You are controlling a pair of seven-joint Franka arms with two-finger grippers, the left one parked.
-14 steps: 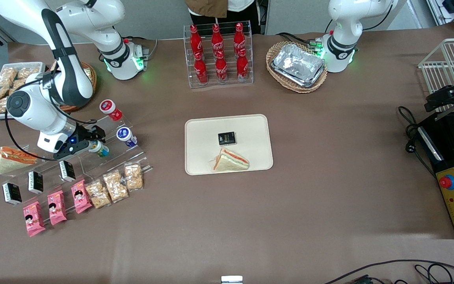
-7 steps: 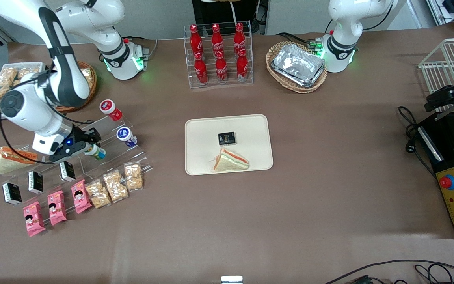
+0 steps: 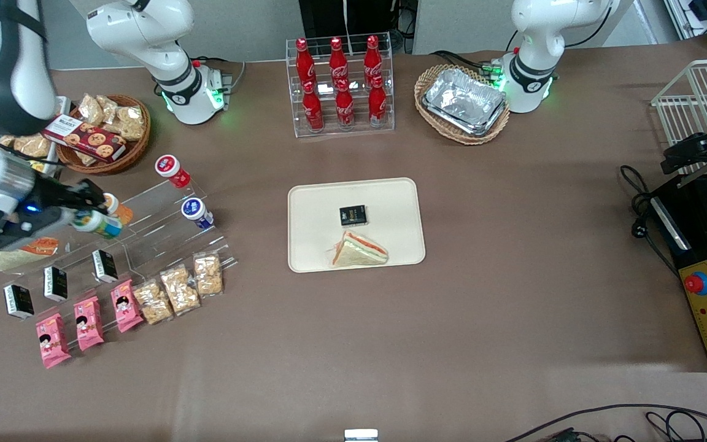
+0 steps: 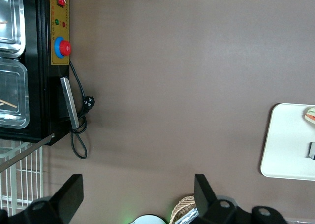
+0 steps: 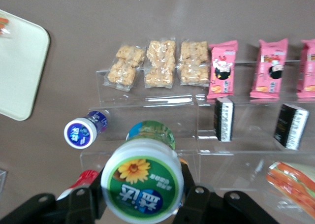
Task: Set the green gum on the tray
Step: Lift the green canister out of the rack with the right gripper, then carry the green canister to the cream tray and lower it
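The green gum (image 3: 100, 224) has a green-teal body and a white lid, and it hangs in the air above the clear acrylic step stand (image 3: 157, 233). My right gripper (image 3: 86, 218) is shut on it, at the working arm's end of the table. In the right wrist view the gum (image 5: 142, 180) fills the space between the black fingers (image 5: 88, 202), its flower-label lid facing the camera. The cream tray (image 3: 390, 209) lies at mid-table, well apart from the gripper, and its corner shows in the wrist view (image 5: 19, 71).
A blue-bodied bottle (image 3: 196, 212), a red-bodied bottle (image 3: 172, 171) and an orange-bodied bottle (image 3: 118, 209) sit on the stand. Snack packs (image 3: 178, 287), pink packets (image 3: 86, 322) and black boxes (image 3: 54, 282) lie nearer the camera. A sandwich (image 3: 359, 250) and a black packet (image 3: 353, 215) are on the tray.
My gripper has risen and pulled back toward the working arm's end with the green gum in it. The gum has left the stand. The orange-bodied bottle and the cookie basket now show.
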